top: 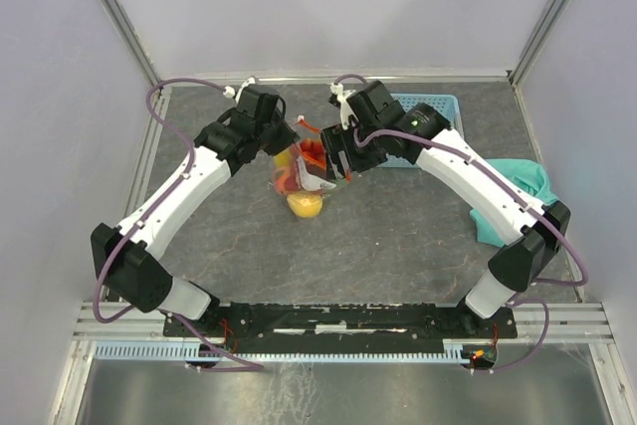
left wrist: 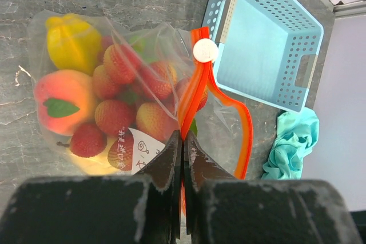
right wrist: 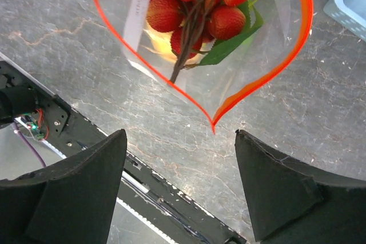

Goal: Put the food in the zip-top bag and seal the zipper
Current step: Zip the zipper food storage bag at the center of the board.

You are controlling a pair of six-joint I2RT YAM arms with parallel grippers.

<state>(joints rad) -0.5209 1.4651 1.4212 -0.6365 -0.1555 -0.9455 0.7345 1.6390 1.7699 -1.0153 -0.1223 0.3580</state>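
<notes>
The clear zip-top bag [top: 299,182] is held up by its zipper between my two grippers, with the food inside: a yellow piece [left wrist: 71,41], a peach [left wrist: 63,92] and several red bumpy fruits [left wrist: 117,115]. My left gripper [left wrist: 183,139] is shut on the red-orange zipper [left wrist: 191,98], just below its white slider [left wrist: 205,50]. In the right wrist view the bag's mouth gapes in a loop, and the zipper strip [right wrist: 257,87] comes to a point just ahead of my open, empty right gripper [right wrist: 180,141]. Red fruits with a green leaf [right wrist: 194,10] show through the mouth.
A light-blue plastic basket [top: 438,114] stands at the back right, also in the left wrist view [left wrist: 269,38]. A teal cloth [top: 523,191] lies crumpled at the right by the right arm. Grey walls close in the table's back and sides.
</notes>
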